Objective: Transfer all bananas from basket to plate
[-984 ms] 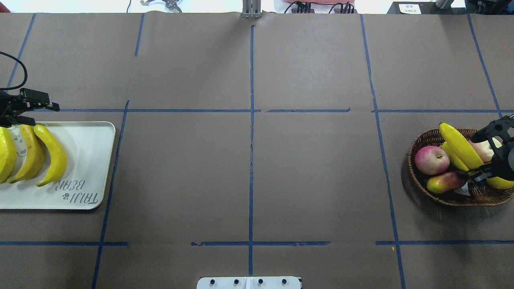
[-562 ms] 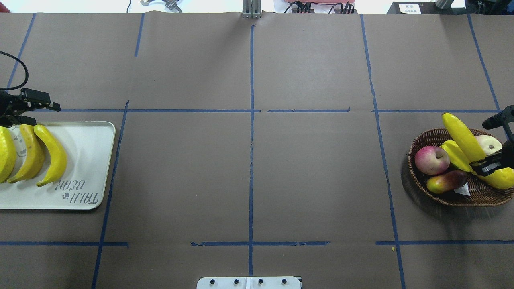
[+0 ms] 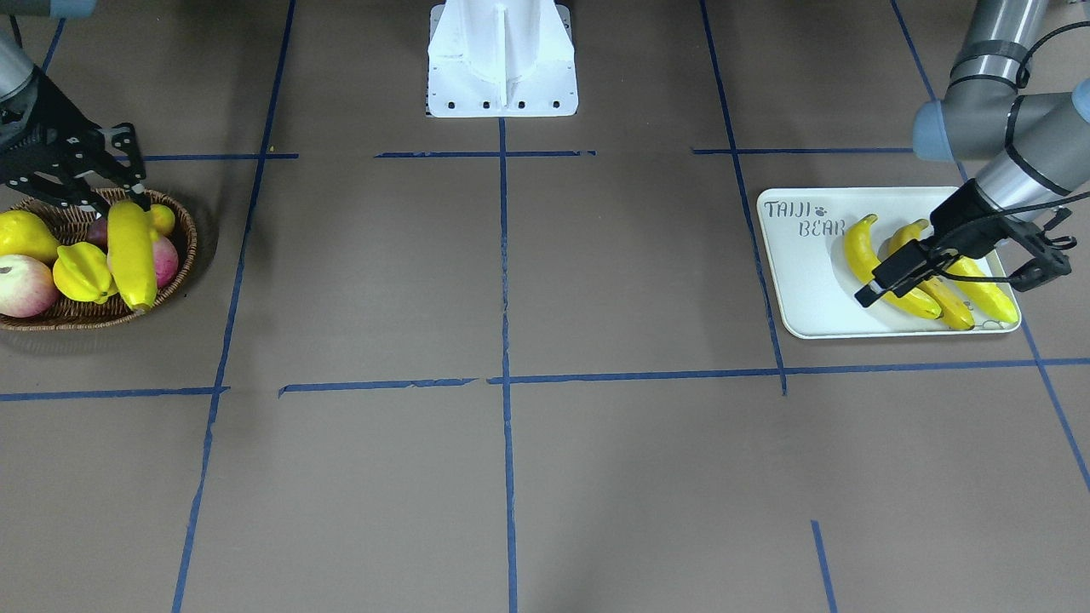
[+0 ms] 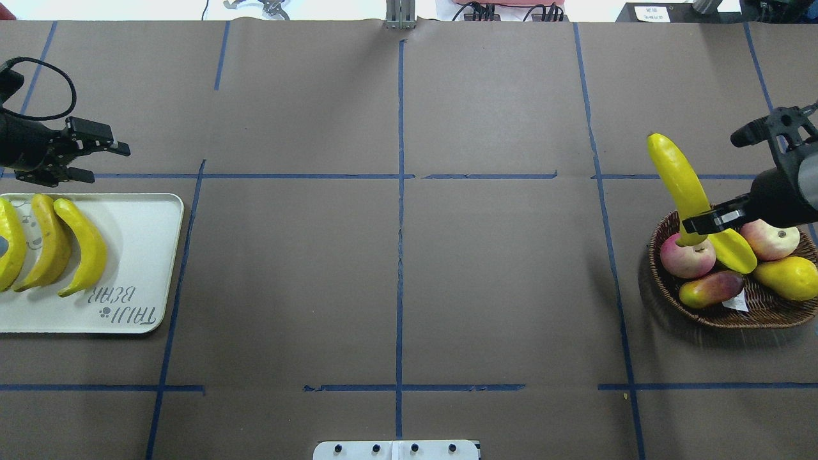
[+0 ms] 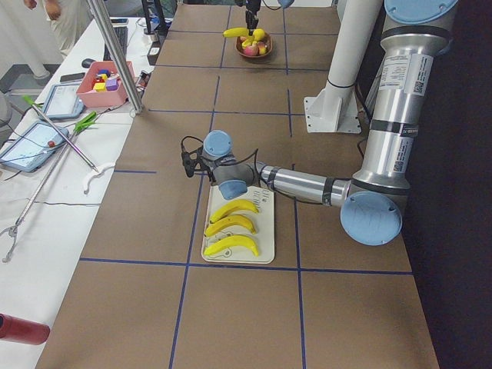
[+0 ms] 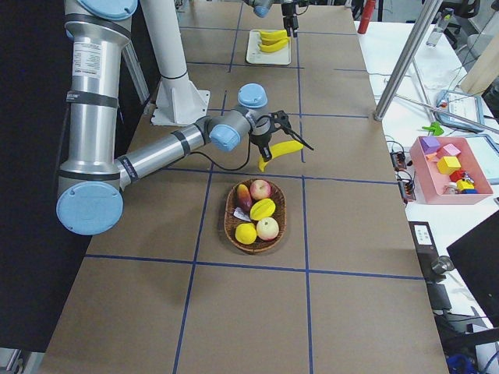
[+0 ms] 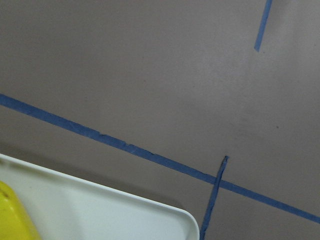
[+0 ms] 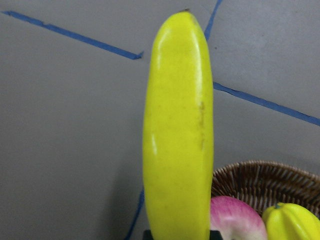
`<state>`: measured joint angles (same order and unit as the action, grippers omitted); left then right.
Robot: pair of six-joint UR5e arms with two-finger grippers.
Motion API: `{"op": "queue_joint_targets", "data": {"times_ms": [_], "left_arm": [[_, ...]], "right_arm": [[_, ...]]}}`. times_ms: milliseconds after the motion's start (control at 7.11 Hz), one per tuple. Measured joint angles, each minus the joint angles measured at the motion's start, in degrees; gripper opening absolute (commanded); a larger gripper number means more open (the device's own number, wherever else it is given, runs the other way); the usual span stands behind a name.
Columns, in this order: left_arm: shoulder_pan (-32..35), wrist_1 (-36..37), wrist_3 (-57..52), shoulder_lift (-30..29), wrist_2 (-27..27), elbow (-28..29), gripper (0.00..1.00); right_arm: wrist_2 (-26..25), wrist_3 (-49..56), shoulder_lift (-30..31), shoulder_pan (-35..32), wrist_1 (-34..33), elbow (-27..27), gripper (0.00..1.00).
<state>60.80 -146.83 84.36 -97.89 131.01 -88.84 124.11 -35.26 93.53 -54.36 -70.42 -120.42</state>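
My right gripper [image 4: 696, 230] is shut on the lower end of a long yellow banana [image 4: 674, 172] and holds it above the far left rim of the brown wicker basket [image 4: 664, 287]. The banana fills the right wrist view [image 8: 177, 130], with the basket rim [image 8: 250, 175] below it. Three bananas [image 4: 80, 246] lie side by side on the off-white plate [image 4: 140, 255]. My left gripper [image 4: 102, 163] is open and empty, just beyond the plate's far edge. In the front view it [image 3: 962, 277] hangs above the bananas [image 3: 877, 260] on the plate.
The basket holds a red apple [image 4: 687, 255], a yellow starfruit [image 4: 732, 249], a pale apple [image 4: 773, 239], a yellow pear [image 4: 789, 278] and a red-yellow fruit [image 4: 709, 289]. Blue tape lines cross the brown table. The robot base [image 3: 502, 60] stands mid-table.
My right gripper has lifted the banana out of the basket and carried it up, farther from the robot and to the left. My left gripper has moved away from the plate's far edge.
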Motion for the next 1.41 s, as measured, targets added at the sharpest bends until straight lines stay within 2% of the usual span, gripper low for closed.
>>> {"op": "queue_joint_targets", "data": {"times_ms": [422, 562, 703, 984, 1266, 1406], "left_arm": [[-1.3, -2.6, 5.9, -6.4, -0.1, -0.6, 1.0], [-3.0, -2.7, 7.4, -9.8, -0.1, -0.8, 1.0], [-4.9, -2.8, 8.0, -12.9, -0.1, -1.0, 0.99], [-7.7, -3.2, 8.0, -18.7, -1.0, -1.0, 0.93], [-11.4, -6.4, 7.8, -22.1, -4.5, -0.8, 0.98], [-13.6, -7.5, 7.8, -23.6, -6.5, -0.6, 0.98]], "right_arm": [[1.3, -16.1, -11.9, 2.0, 1.0, 1.7, 0.0], [0.6, -22.3, -16.0, 4.1, 4.1, 3.6, 0.0], [-1.3, -27.6, -18.4, 6.8, 9.3, 5.8, 0.0], [-8.2, -33.6, -22.5, 13.3, 17.7, 10.7, 0.0], [-10.8, -35.2, -29.4, 17.1, 19.6, 16.3, 0.0], [-11.5, -35.8, -31.5, 18.4, 19.8, 17.4, 0.0]]}}
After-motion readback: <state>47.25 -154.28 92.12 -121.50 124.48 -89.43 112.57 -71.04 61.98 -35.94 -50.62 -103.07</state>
